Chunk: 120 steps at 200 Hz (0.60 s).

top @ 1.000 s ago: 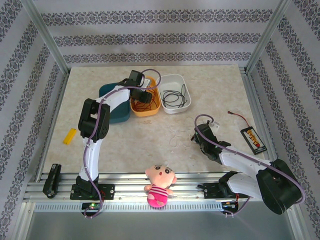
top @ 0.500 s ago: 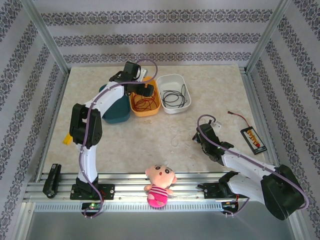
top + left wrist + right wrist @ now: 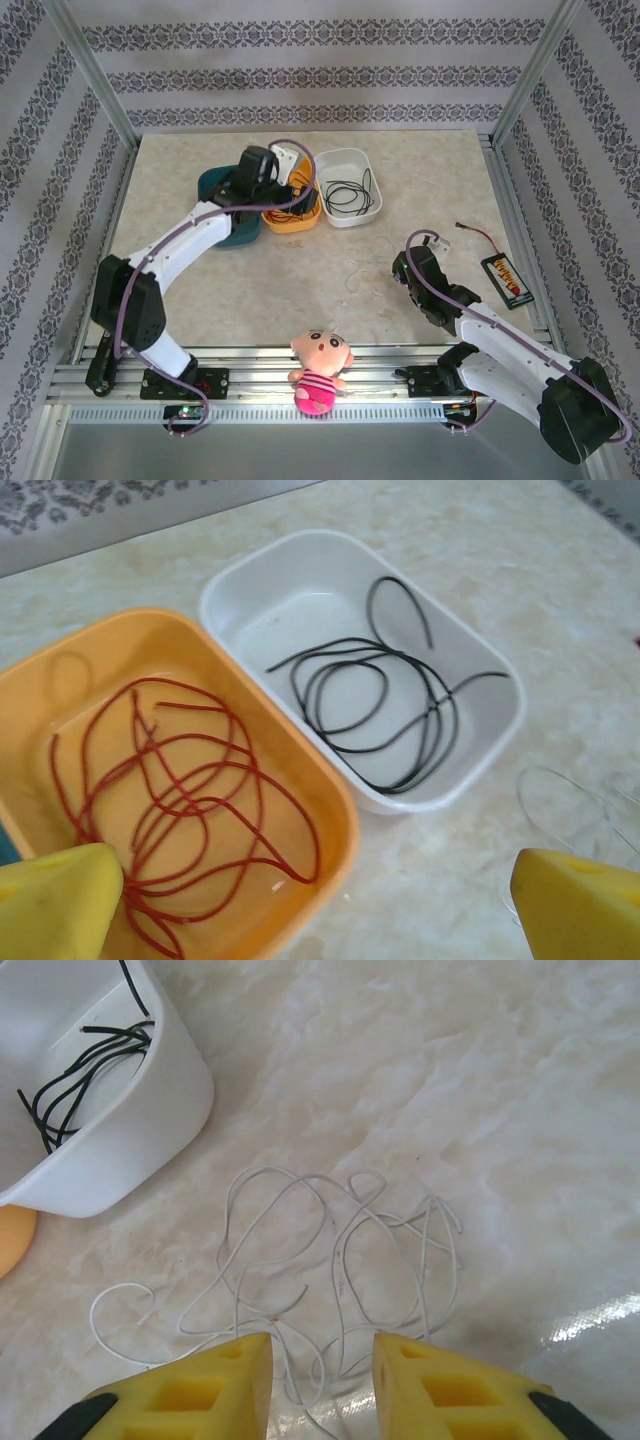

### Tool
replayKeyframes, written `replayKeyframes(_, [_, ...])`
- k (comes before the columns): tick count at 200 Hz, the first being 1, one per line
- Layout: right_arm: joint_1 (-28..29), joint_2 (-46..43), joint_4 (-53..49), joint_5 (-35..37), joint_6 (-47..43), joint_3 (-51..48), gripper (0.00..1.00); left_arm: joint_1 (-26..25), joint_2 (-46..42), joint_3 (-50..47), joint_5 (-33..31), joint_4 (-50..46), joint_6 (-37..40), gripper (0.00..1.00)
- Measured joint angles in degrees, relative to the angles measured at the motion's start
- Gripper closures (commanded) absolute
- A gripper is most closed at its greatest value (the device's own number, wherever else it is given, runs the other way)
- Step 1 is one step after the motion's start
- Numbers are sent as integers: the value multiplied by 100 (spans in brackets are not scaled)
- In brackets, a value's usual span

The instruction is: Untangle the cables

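The white cable (image 3: pixel 340 1260) lies on the bare worktop (image 3: pixel 520 1110) in a loose snarl of overlapping loops, in the lower middle of the right wrist view. A couple of its strands run down between the fingers of the right gripper (image 3: pixel 322 1355). The fingers stand a little apart, with a gap far wider than the wire, so nothing is pinched.

The red cable (image 3: pixel 180 800) is coiled alone in the orange tub (image 3: pixel 90 660). The black cable (image 3: pixel 375 695) sits alone in the white tub (image 3: pixel 290 605) just beside it. The left gripper (image 3: pixel 315 890) hangs over the near edge of these two tubs, spread wide and holding nothing.

Two colours look sorted, so the white cable appears to be the one in hand. The next move probably calls for the right gripper to settle onto a single strand near a free end, close firmly on so thin a wire, and draw it out slowly so the loops slide open rather than tighten. The teal tub (image 3: pixel 240 232) left of the orange one may be its place.
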Motion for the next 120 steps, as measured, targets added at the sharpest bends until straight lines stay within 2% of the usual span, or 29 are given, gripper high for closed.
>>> replayKeyframes(51, [-66, -15, -223, 35, -2, 35, 52, -789, -577, -1574, -310, 1534, 131, 0])
replayKeyframes(59, [-74, -15, -243, 37, -9, 37, 45, -879, -575, -1692, -341, 1683, 127, 0])
replayKeyframes(69, [-87, -15, -275, 46, 28, 37, 30, -990, -555, -1805, -369, 1845, 118, 0])
replayKeyframes(75, [-103, -15, -299, 50, 4, 39, 7, -1049, -520, -1829, -374, 1915, 101, 0])
replayKeyframes(78, [-109, -17, -308, 42, 35, 39, 2, -1088, -490, -1832, -378, 1945, 92, 0])
replayKeyframes(120, [-339, -72, -522, 57, 50, 44, 2, -1596, 85, -1827, -466, 2168, -79, 0])
